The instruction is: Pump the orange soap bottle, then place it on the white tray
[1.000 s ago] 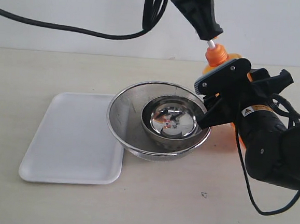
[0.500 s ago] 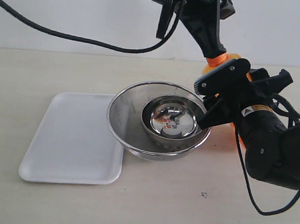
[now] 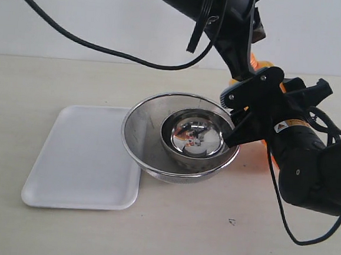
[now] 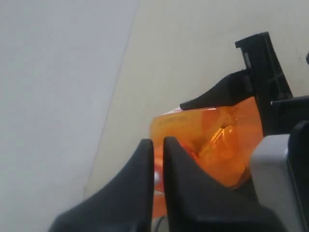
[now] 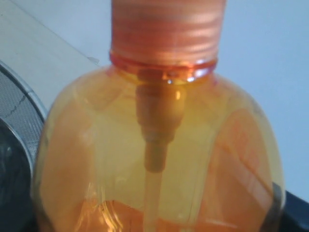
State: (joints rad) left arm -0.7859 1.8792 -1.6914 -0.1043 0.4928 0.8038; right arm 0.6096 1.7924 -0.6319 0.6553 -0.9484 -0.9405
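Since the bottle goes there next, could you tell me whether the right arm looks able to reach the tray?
Probably yes: bowls stand between the right tool, gripping the bottle, and the tray, but look low enough to pass over.

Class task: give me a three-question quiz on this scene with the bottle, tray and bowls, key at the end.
1. True or false: nothing lies on the white tray.
2. The right gripper is shut on: A a steel bowl; B the orange soap bottle; C the tray.
3. Fill in: the small steel bowl sits ___ the large steel bowl.
Key: 1 true; 2 B; 3 inside.
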